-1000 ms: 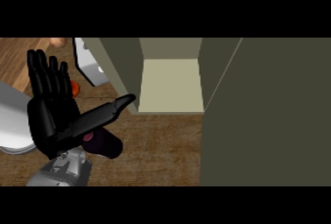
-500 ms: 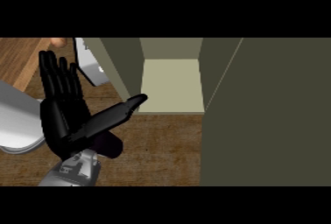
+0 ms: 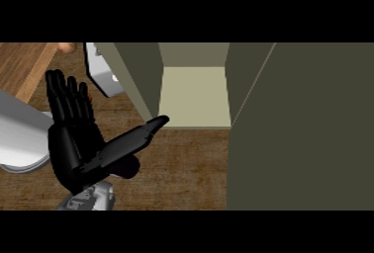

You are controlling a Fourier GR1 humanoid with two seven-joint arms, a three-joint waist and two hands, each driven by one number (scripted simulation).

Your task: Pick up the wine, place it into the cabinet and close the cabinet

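The left hand fills the frame's left side, fingers straight and together pointing up, thumb stretched toward the cabinet. A dark rounded shape shows just below the thumb; whether it is the wine cannot be told. The cabinet stands open at upper centre, its pale shelf bare, its dark olive door covering the right side. A grey-white object lies at the left edge on the brown counter.
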